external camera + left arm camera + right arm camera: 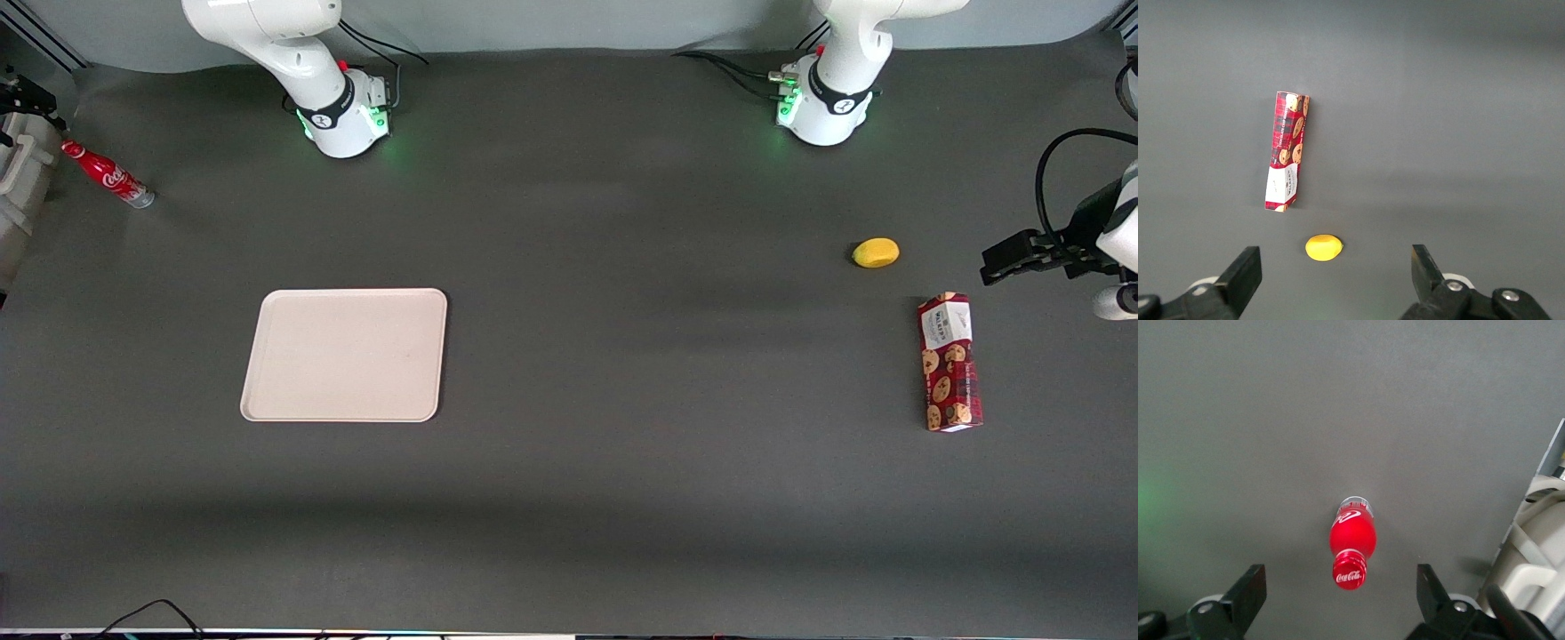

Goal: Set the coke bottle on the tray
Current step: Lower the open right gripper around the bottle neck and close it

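Note:
The coke bottle (pixel 107 175) is small and red with white script and a silvery base. It stands upright on the dark table at the working arm's end, farther from the front camera than the tray. In the right wrist view I look down on its red cap (pixel 1349 570). My right gripper (pixel 1341 597) is open and empty, above the bottle, with one finger (pixel 1250 589) on each side of the cap and well apart from it. The beige tray (pixel 345 354) lies flat and bare, nearer the front camera.
A red cookie box (pixel 949 362) and a yellow lemon (pixel 876 252) lie toward the parked arm's end; both also show in the left wrist view, the box (pixel 1287 151) and the lemon (pixel 1323 247). The working arm's base (pixel 342 116) stands at the table's back.

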Controlling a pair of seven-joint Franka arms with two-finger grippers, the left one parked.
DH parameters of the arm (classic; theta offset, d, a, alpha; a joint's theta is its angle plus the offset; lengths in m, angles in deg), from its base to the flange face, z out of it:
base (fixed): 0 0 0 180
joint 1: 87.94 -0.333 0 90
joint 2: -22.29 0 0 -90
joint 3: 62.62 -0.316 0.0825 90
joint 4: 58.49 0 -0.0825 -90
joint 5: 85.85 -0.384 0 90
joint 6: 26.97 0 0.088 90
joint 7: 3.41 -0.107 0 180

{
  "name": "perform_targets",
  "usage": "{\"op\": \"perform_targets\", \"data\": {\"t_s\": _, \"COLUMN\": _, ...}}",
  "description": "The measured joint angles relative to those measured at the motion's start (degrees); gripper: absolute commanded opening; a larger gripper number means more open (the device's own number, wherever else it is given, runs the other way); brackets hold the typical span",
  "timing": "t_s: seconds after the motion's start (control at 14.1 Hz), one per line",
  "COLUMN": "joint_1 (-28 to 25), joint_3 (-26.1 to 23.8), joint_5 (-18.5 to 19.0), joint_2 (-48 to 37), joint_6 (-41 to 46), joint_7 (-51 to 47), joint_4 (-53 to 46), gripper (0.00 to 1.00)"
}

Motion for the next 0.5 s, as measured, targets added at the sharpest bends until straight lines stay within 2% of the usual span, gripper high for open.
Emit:
{"op": "perform_targets", "data": {"t_s": 0.14, "joint_1": -2.1, "joint_3": 3.9, "joint_5": 0.0, "joint_2": 0.0, "joint_6": -1.1, "joint_7": 0.7, "joint_4": 0.2, "gripper": 1.00}}
{"op": "perform_targets", "data": {"t_s": 0.5, "joint_1": -3.1, "joint_3": 8.2, "joint_5": 0.0, "joint_2": 0.0, "joint_6": -3.9, "joint_7": 2.0, "joint_4": 0.4, "gripper": 0.95}}
